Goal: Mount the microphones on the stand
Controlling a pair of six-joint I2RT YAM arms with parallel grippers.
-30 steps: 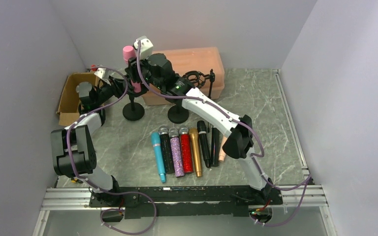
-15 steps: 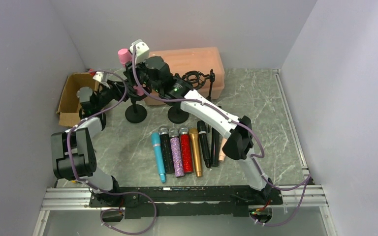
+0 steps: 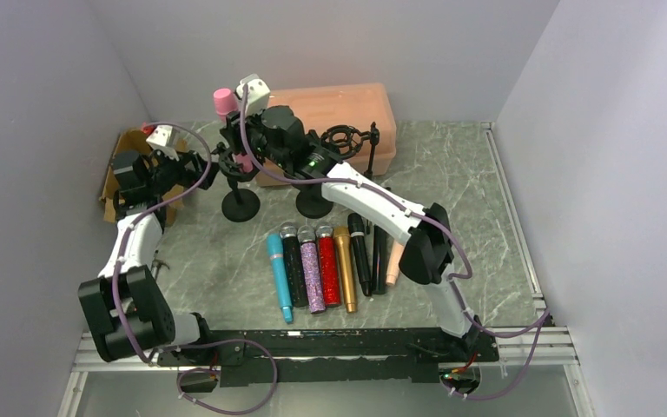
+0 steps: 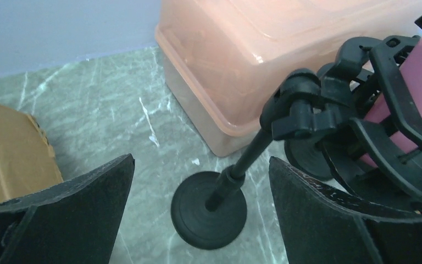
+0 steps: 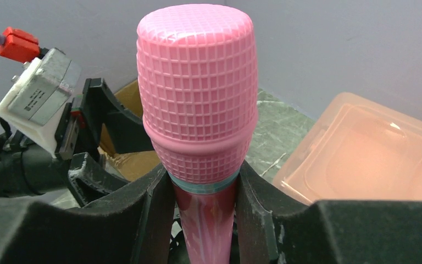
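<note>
A pink microphone point(image 5: 195, 99) stands upright with its body in the black clip point(image 4: 307, 110) of the left stand point(image 3: 241, 206). My right gripper point(image 5: 206, 220) is shut on its body just under the mesh head, also seen from above point(image 3: 236, 135). To the left of the stand, my left gripper point(image 3: 207, 165) is open and apart from it. The stand's pole and base point(image 4: 209, 209) show between its fingers point(image 4: 329, 214). Several more microphones point(image 3: 311, 269) lie in a row on the table: teal, black, purple glitter, red glitter, gold, two black and peach.
A second stand point(image 3: 314, 202) with a round shock mount point(image 3: 345, 139) stands right of the first. A pink plastic bin point(image 3: 347, 109) sits behind both stands. An open cardboard box point(image 3: 126, 169) lies at the back left, under the left arm. Grey walls close in the table.
My left gripper has opened wide and drawn back to the left, away from the stand. The right gripper keeps the pink microphone, shifted slightly.
</note>
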